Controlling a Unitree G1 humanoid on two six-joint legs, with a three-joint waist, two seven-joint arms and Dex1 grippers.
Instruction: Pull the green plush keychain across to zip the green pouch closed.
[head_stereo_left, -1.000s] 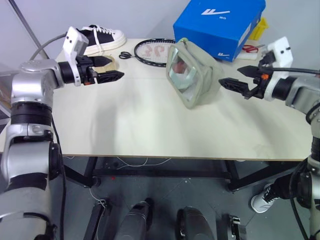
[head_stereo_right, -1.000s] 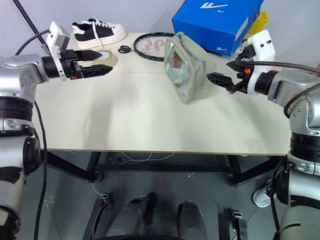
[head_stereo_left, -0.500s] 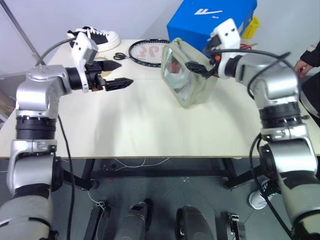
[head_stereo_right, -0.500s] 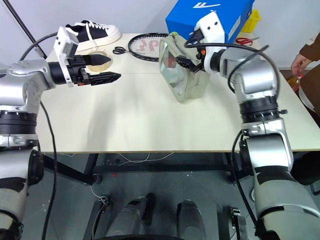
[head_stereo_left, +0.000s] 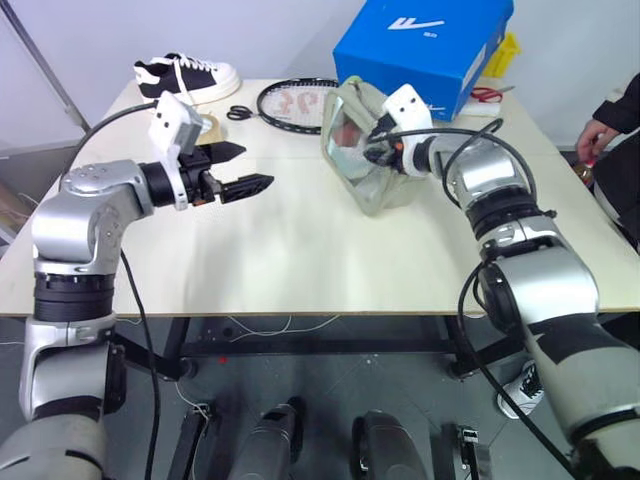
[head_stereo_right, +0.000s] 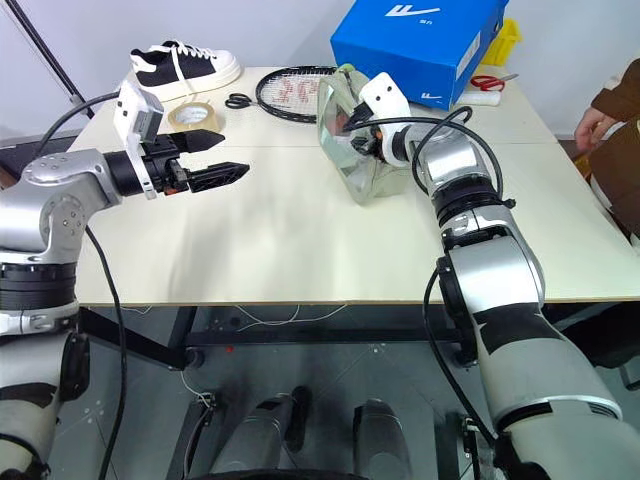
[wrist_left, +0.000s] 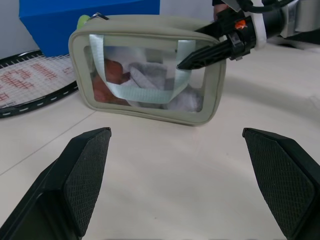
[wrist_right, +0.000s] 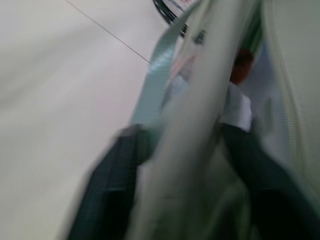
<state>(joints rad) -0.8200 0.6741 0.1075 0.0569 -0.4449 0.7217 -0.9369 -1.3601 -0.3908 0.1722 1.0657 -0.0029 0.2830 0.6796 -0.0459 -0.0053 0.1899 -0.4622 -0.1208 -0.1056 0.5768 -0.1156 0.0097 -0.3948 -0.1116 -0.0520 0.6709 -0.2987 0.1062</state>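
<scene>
pouch: the green pouch (wrist_left: 147, 75) stands on the counter (head_stereo_left: 300, 240) in front of the blue shoebox (head_stereo_left: 425, 45), beside the racket (head_stereo_left: 290, 100); you see a clear window side with red and white contents and a mint strap across it.
keychain: the green plush keychain (wrist_left: 83, 20) peeks out as a lime tuft at one top corner of the pouch, the corner farthest from the right gripper.
right gripper: your right gripper (wrist_left: 200, 57) sits at the pouch's upper edge with one finger on each side of the fabric wall; it looks clamped on that wall, not on the charm.
left gripper: your left gripper (head_stereo_left: 235, 170) hangs wide apart over bare counter, holding nothing, well apart from the pouch.
handling: expect a light, soft bag that will slide or fold when you tug the zip, so it wants bracing. The charm should be squashy and fuzzy; pinch it low, close to the zipper pull, and draw along the zip line.
views: the left wrist view gives you the charm and the right finger against the pouch; the right wrist view shows the wall between the fingers, though blurred; the head views place everything on the counter.
</scene>
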